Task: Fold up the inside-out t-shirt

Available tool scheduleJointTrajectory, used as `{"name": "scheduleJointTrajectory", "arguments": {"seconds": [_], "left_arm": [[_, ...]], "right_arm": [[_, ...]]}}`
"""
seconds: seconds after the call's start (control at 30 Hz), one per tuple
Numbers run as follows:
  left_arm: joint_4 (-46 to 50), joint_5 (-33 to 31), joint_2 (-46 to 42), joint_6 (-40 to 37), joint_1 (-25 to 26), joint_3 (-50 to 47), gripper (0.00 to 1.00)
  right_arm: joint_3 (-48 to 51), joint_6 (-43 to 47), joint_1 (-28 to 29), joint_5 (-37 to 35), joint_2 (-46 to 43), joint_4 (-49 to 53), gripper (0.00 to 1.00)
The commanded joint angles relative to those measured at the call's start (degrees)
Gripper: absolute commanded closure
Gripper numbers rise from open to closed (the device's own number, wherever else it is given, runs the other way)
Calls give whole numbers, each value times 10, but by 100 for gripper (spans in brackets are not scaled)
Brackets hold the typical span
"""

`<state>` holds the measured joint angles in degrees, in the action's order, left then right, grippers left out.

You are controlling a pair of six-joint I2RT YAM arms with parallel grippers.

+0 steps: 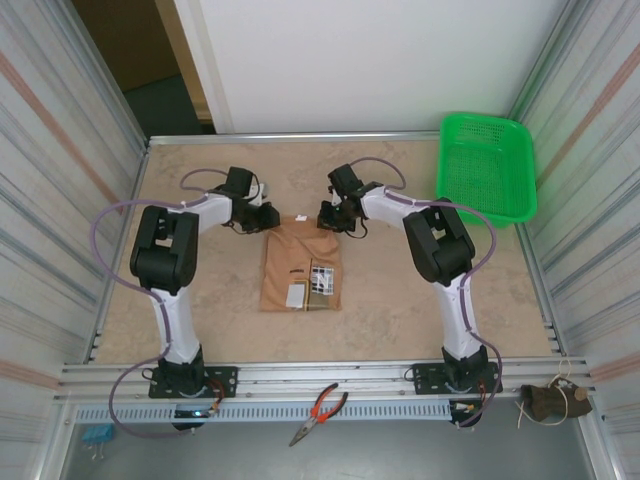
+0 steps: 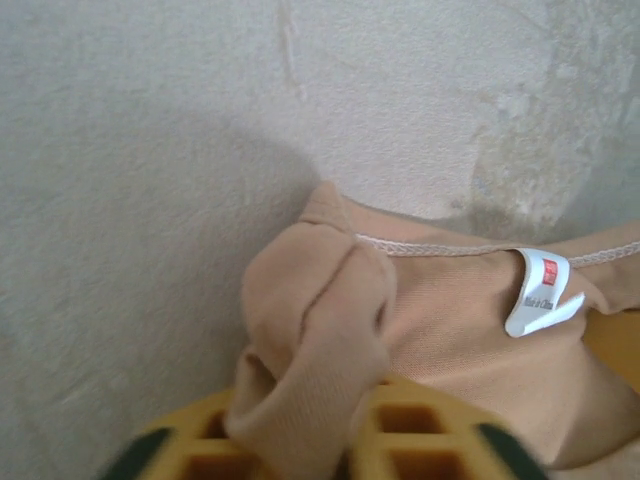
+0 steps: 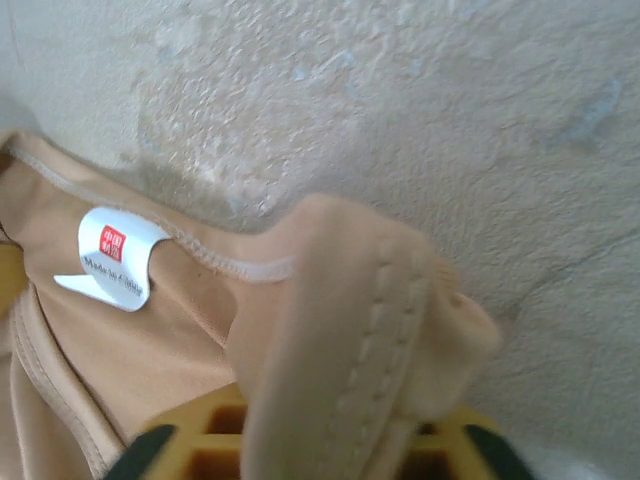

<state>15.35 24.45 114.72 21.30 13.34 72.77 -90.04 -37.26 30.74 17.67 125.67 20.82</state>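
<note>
At six o'clock, on the metal rail by my bases, a pair of red-handled pliers [image 1: 320,412] lies loose and has no part in the job. Out in the middle of the pale speckled table [image 1: 200,320], the printed tan, thin-fabric inside-out t-shirt [image 1: 300,268] lies flat as a compact rectangle. No sleeve sticks out, and the printed patches face up, so I judge the side folds are done. At its twelve o'clock edge I have both claws down. My left gripper [image 1: 265,216] is at the eleven o'clock corner, and its wrist camera shows the yellow pads [image 2: 420,435] pinched together on a bunched roll of tan cloth. My right gripper [image 1: 333,216] is at the one o'clock corner, likewise clamped on a thick fold with a stitched hem. Between them runs the neckline seam with its small white tag [image 2: 540,292]. What comes next, as I read it, is to let go of this far edge. Farther out at two o'clock, a green plastic mesh basket [image 1: 485,119] sits well apart from the shirt.
</note>
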Motion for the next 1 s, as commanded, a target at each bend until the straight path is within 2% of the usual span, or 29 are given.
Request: {"name": "scheduleJointTrajectory", "arguments": {"seconds": [0.0,0.17,0.3,0.47,0.63,0.8,0.97], "left_arm": [[-22,40,-9,15,0,-19,100],[-76,56,-71,56,-15,-36,100],[-80,86,-51,80,-26,35,100],[-60,100,-44,98,-26,155,100],[-57,110,-84,113,-26,207,100],[-110,111,-175,125,-23,115,100],[-156,91,-268,111,-8,-54,100]], "right_arm": [[19,-16,-13,41,-7,-30,100],[47,-43,-43,86,-67,-91,100],[-4,-62,-67,121,-66,-98,100],[-91,-68,-87,128,-76,-76,100],[-135,-67,-102,130,-116,-67,100],[-79,-63,-102,123,-191,-85,100],[115,-66,-83,98,-285,-146,100]]}}
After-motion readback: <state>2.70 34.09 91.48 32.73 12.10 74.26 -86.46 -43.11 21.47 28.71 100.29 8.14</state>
